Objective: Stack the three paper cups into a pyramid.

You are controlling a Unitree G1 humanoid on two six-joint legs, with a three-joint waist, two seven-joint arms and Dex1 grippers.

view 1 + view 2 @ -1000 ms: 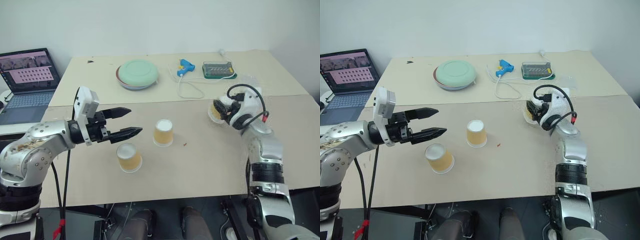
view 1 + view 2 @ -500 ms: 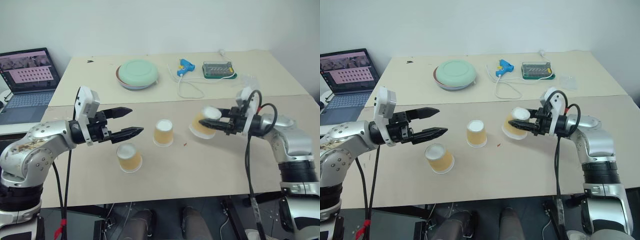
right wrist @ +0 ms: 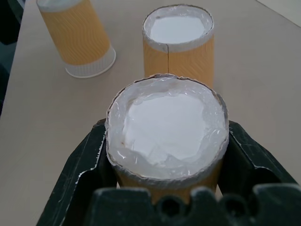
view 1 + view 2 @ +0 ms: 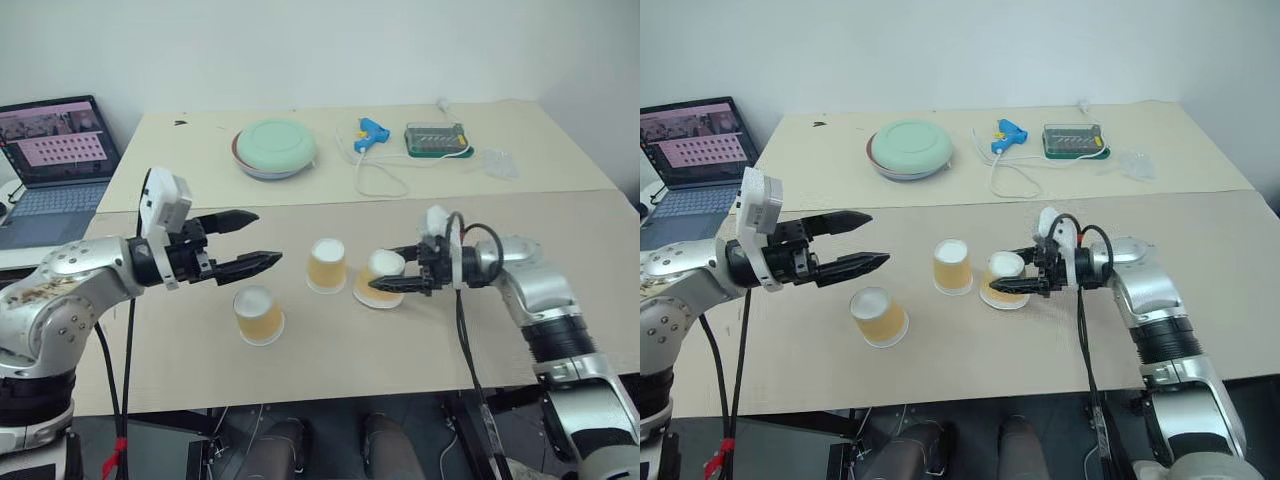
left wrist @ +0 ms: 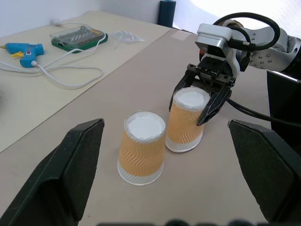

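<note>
Three tan-orange paper cups stand upside down, white rims down, on the beige table (image 4: 420,340). One cup (image 4: 259,314) is nearest the front, and a second cup (image 4: 327,265) stands in the middle. My right gripper (image 4: 386,272) is shut on the third cup (image 4: 380,280), holding it slightly tilted, low over the table, right beside the middle cup. Whether it rests on the table I cannot tell. The right wrist view has the held cup (image 3: 167,127) between the fingers, with the middle cup (image 3: 178,44) just beyond. My left gripper (image 4: 265,237) hangs open and empty, above and left of the front cup.
At the back of the table lie a green round dish (image 4: 275,148), a blue glue gun (image 4: 372,132) with a white cord, a clear box on a green base (image 4: 437,140) and crumpled plastic (image 4: 497,163). A laptop (image 4: 55,150) stands off the left edge.
My right gripper swung left and down with its cup, from the table's right side to beside the middle cup, and now points left. My left gripper stayed put.
</note>
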